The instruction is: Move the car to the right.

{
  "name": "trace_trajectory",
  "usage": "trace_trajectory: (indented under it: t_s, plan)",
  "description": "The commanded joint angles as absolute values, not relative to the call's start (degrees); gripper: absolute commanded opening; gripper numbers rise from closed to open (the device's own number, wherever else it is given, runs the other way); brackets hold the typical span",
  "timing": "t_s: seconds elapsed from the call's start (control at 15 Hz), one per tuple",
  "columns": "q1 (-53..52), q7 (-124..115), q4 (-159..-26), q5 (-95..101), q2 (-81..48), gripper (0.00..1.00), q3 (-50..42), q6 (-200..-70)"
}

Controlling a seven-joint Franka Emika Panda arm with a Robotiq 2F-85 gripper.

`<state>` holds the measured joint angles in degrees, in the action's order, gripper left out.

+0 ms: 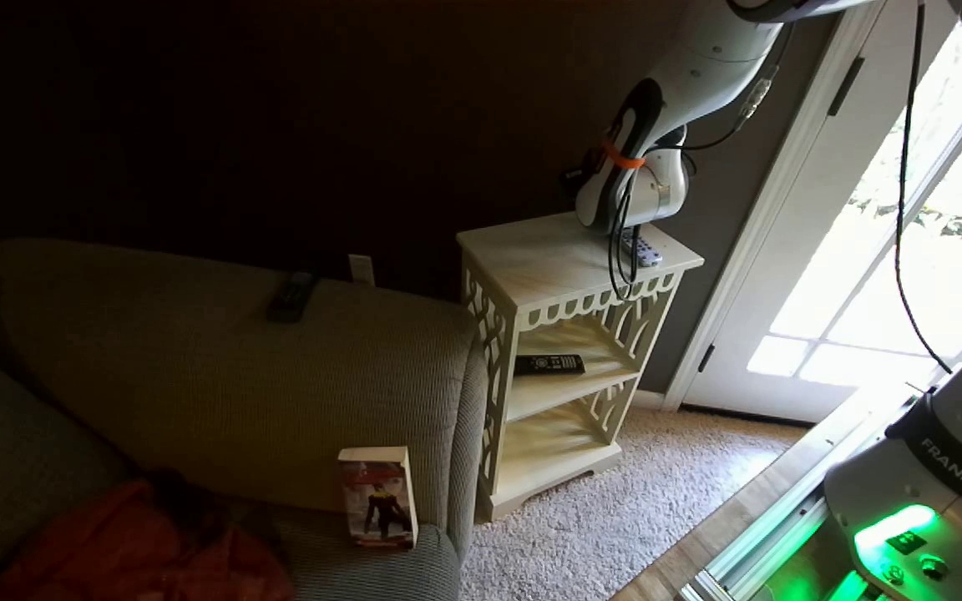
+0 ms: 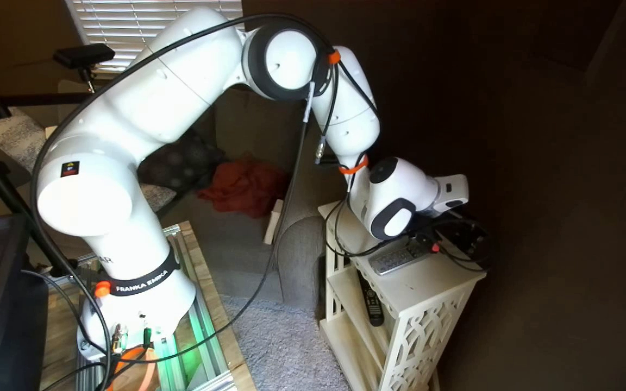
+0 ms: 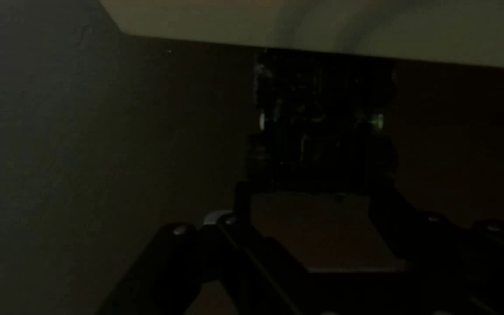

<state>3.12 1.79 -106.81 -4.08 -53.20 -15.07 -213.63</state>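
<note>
Fingers (image 3: 242,203) stand partway apart in wrist view, gap filled by car (image 3: 322,127), so prob. pinching it by the sides at its near end; contact itself lost in the dark. Car shows just off edge of side table (image 3: 199,24), far end meeting that edge line; touching or not, can't tell. Nothing visible under it, hence the guess it's held. Handling: prob. light, stiff, hard shell, so modest squeeze should do; tiny trim may snap. Wheels could spin or slip in the grip, esp. w/ hold on one end only, & car might pivot. Better hold: body mid-length, btwn wheels, nr the pale glints. Knocking side table's edge = main risk when shifting it. Further out: dark wall (image 3: 50,144) past side table; grey remote (image 2: 393,260) on top of side table, black remote (image 1: 549,364) inside it, couch (image 1: 381,367) just beside it. Can't pick car out in either exterior view, too dark nr that edge of side table.
</note>
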Motion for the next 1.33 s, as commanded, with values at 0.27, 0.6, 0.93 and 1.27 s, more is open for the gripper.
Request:
trace_trajectory:
  t_s: [0.27, 0.6, 0.93, 1.27]
  plan:
    - [-4.1, 6.6, -113.6, -13.5, -48.6, 0.44, -22.4, -202.5]
    - [-9.9, 5.8, -116.2, -14.4, -46.3, 0.44, -28.3, -194.3]
    - [-13.4, 3.1, -116.5, -11.0, -45.6, 0.44, -32.5, -184.0]
    - [-14.4, 0.9, -116.1, -6.4, -44.4, 0.44, -34.3, -175.8]
